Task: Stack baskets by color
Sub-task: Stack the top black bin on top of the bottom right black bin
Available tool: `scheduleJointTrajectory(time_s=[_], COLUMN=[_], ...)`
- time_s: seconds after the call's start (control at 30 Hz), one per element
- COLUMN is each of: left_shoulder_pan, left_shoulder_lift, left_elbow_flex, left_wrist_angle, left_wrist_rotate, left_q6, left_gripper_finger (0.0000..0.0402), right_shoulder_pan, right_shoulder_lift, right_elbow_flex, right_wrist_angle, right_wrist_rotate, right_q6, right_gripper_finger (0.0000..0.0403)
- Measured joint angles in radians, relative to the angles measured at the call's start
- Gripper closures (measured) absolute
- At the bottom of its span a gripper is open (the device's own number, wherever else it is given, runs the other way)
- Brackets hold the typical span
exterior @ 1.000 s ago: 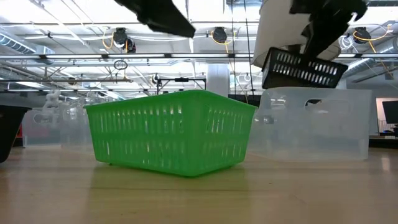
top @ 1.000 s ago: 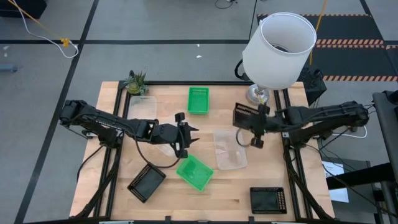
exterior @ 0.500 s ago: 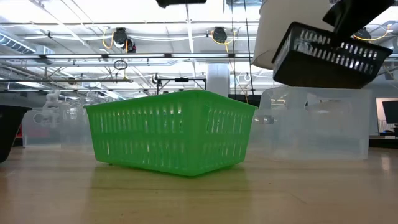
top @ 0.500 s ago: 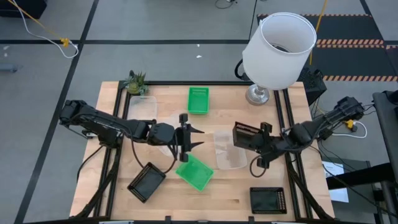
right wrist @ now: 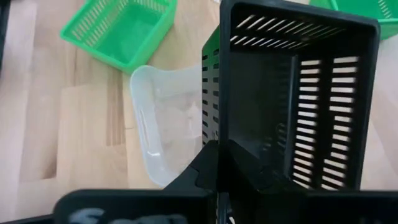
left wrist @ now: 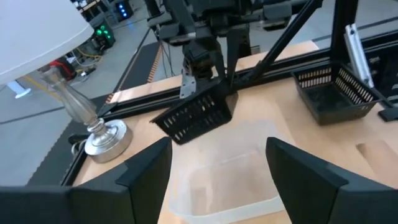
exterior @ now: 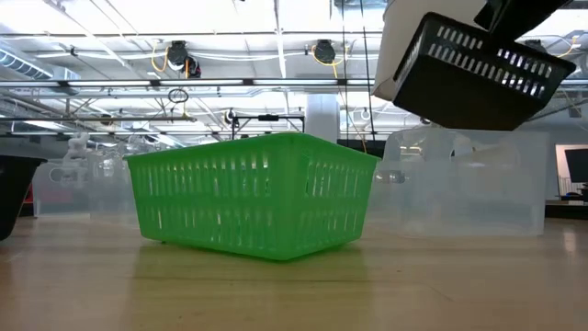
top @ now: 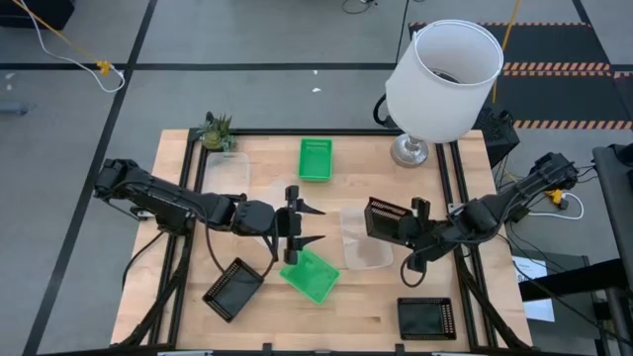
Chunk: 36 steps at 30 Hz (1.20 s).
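From above, the left claw [top: 300, 225] hangs spread wide and empty just above a green basket [top: 310, 274] near the middle of the surface [top: 366, 307], while the right claw [top: 415, 222] is clenched on a black basket [top: 389, 221], tilted in the air beside a clear basket [top: 364, 239]. Low down, the black basket [exterior: 478, 72] floats over the clear one [exterior: 464, 182], green [exterior: 250, 194] sitting flat. Left wrist: both fingers [left wrist: 146, 167] well apart. Right wrist: black basket's [right wrist: 292, 99] rim is pinched.
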Motion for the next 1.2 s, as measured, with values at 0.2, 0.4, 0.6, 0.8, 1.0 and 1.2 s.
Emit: scheduleJointTrajectory(time_s=[0.2,0.4,0.6,0.8,1.0,1.2], left_shoulder_pan=[-0.030,-0.059,-0.066,-0.066,-0.065,-0.068], left_shoulder_lift=[0.000,0.000,0.000,0.000,0.000,0.000], left_elbow_flex=[0.000,0.000,0.000,0.000,0.000,0.000], left_wrist_angle=[0.018,-0.016,-0.049,-0.068,-0.069,-0.074], left_wrist_rotate=[-0.013,-0.108,-0.132,-0.133,-0.133,-0.134], left_q6=[-0.025,-0.073,-0.129,-0.160,-0.208,-0.253], left_gripper_finger=[0.0160,0.0175,0.0189,0.0203,0.0213,0.0215], right_shoulder_pan=[0.061,0.223,0.377,0.478,0.553,0.635], right_shoulder_lift=[0.056,0.178,0.364,0.548,0.684,0.746], right_elbow_flex=[0.021,0.170,0.402,0.535,0.672,0.748], right_wrist_angle=[0.021,-0.103,-0.325,-0.426,-0.548,-0.557], right_wrist_rotate=[-0.066,-0.062,-0.052,-0.065,-0.084,-0.107], right_q6=[0.059,0.173,0.348,0.445,0.545,0.656], right_gripper_finger=[0.0392,0.0392,0.0392,0.0392,0.0392,0.0392])
